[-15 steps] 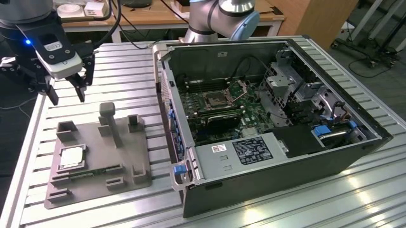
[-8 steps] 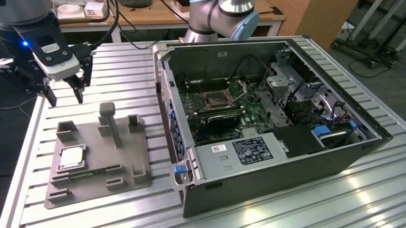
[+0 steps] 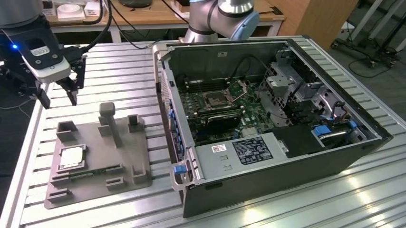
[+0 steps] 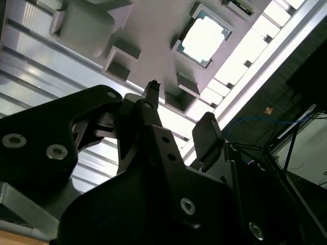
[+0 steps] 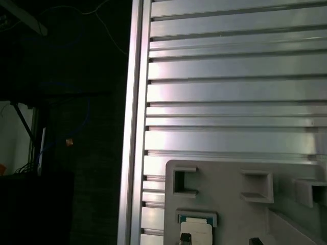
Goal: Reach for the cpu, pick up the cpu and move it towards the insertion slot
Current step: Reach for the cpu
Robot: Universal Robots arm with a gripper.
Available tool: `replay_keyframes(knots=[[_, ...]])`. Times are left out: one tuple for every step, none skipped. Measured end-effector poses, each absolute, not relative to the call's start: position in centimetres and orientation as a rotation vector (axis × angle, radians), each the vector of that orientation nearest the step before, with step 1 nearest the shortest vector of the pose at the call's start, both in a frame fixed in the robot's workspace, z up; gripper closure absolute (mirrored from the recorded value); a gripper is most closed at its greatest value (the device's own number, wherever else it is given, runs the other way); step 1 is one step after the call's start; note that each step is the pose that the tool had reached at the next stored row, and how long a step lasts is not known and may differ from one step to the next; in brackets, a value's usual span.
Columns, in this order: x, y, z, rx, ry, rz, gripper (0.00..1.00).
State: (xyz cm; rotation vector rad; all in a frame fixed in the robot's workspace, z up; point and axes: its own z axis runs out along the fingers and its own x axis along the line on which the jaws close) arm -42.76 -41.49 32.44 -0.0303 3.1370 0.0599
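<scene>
I see the gripper [image 3: 60, 103] open and empty, hanging above the far end of the grey fixture [image 3: 95, 147]. The cpu [image 3: 71, 156] lies flat in a recess on the exterior view's left, well apart from the insertion slot [image 3: 216, 99] inside the computer case [image 3: 254, 178]. To reach well, I'd centre the gripper over it, square to its edges, and keep clear of the upright post [image 3: 111, 123].

claw [image 3: 58, 96] open, empty, pts down

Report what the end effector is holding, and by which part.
Nothing is held. The end effector hangs open and empty, apart from the cpu, which lies in the grey fixture.
</scene>
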Motion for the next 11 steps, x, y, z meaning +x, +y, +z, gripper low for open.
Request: replay_keyframes(knots=[[-42.86, -41.52, 32.42, -0.030, 3.137, 0.060, 0.47], [-42.97, -41.56, 32.39, -0.030, 3.137, 0.060, 0.47], [-43.08, -41.60, 32.36, -0.030, 3.137, 0.060, 0.47], [-43.17, -41.64, 32.33, -0.030, 3.137, 0.060, 0.47], [-43.23, -41.67, 32.30, -0.030, 3.137, 0.060, 0.47], [-43.31, -41.69, 32.27, -0.030, 3.137, 0.060, 0.47], [-43.39, -41.72, 32.23, -0.030, 3.137, 0.060, 0.47], [-43.46, -41.74, 32.20, -0.030, 3.137, 0.060, 0.47], [-43.51, -41.76, 32.17, -0.030, 3.137, 0.060, 0.47], [-43.58, -41.77, 32.15, -0.030, 3.137, 0.060, 0.47], [-43.66, -41.78, 32.12, -0.030, 3.137, 0.060, 0.47]])
